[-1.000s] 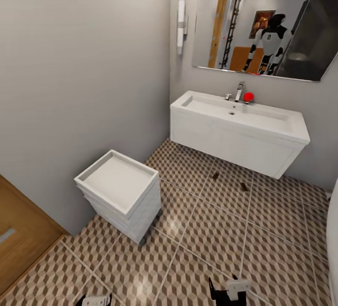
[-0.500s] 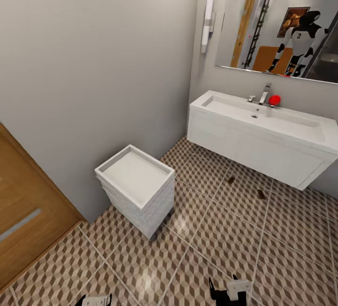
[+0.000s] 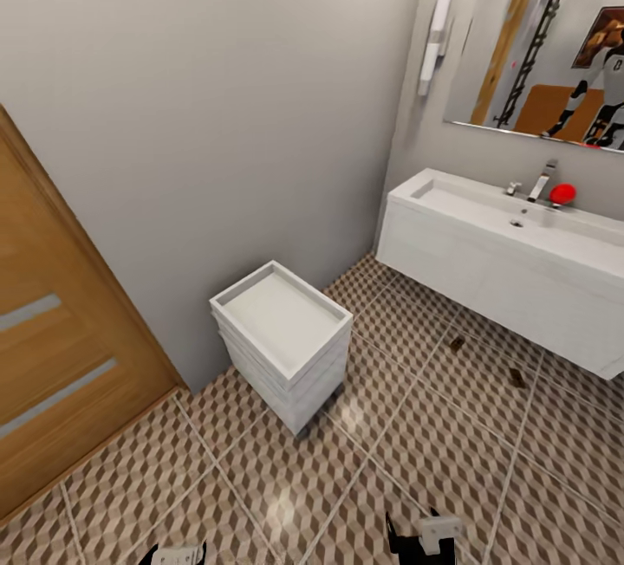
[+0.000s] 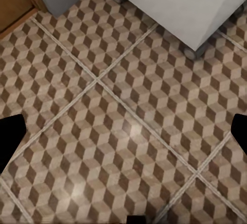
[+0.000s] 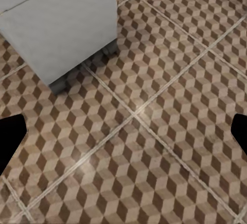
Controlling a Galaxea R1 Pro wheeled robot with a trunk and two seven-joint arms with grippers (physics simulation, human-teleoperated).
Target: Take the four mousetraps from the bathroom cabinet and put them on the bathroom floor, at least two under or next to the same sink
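Note:
Two mousetraps (image 3: 457,344) (image 3: 516,379) lie as small dark-brown flat pieces on the cube-patterned bathroom floor (image 3: 416,444), just below the front of the white wall-hung bathroom sink (image 3: 485,262) at the right. The cabinet is in view. My left gripper (image 3: 178,555) and right gripper (image 3: 425,539) hang low at the bottom edge of the head view, far from the traps. In the wrist views the left gripper (image 4: 123,136) and right gripper (image 5: 123,136) have their dark fingertips wide apart over bare tiles, holding nothing.
A small white drawer unit on castors (image 3: 282,344) stands against the grey wall, left of the sink. A wooden door (image 3: 52,357) fills the left side. A mirror (image 3: 555,45) and wall lamp (image 3: 433,41) hang above the sink; a red ball (image 3: 562,193) sits by the tap.
The camera has turned left, so sink, drawer unit and traps slide rightward in the picture and more of the door shows. Both grippers stay where they were, open.

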